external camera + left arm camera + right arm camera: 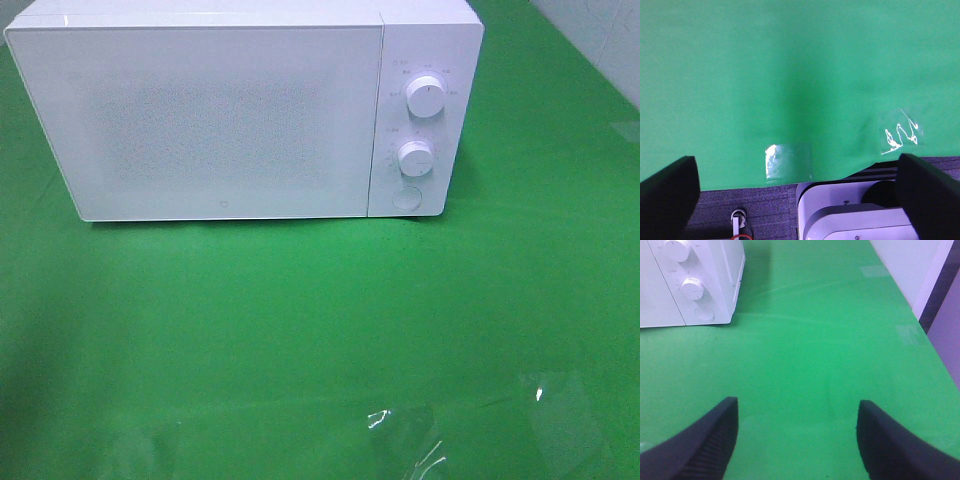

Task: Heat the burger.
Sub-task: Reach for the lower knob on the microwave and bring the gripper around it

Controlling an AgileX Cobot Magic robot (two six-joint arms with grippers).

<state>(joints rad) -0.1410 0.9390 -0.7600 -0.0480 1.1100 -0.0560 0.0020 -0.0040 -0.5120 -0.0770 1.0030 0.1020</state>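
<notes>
**Both grippers open and empty, microwave shut**

I have the white microwave oven point(220, 120) standing at the far edge of the bench, its door closed flat. On its panel, toward the right side, I see the upper knob point(427, 97), the lower knob point(416, 157) and a round button point(406, 196) beneath them. A green cloth point(300, 340) covers the bench, with shiny strips of clear tape point(400, 430) along its near edge.

My left gripper point(797, 165) hangs over that near edge with its dark fingers point(670, 192) spread as wide as they go, and it has hold of nothing. My right gripper point(797, 405) is over bare cloth toward the right side of the bench, facing the microwave's knobs. Its fingers point(705, 440) stand well apart with nothing between them.

I cannot tell where the burger is from any of my three views.
</notes>
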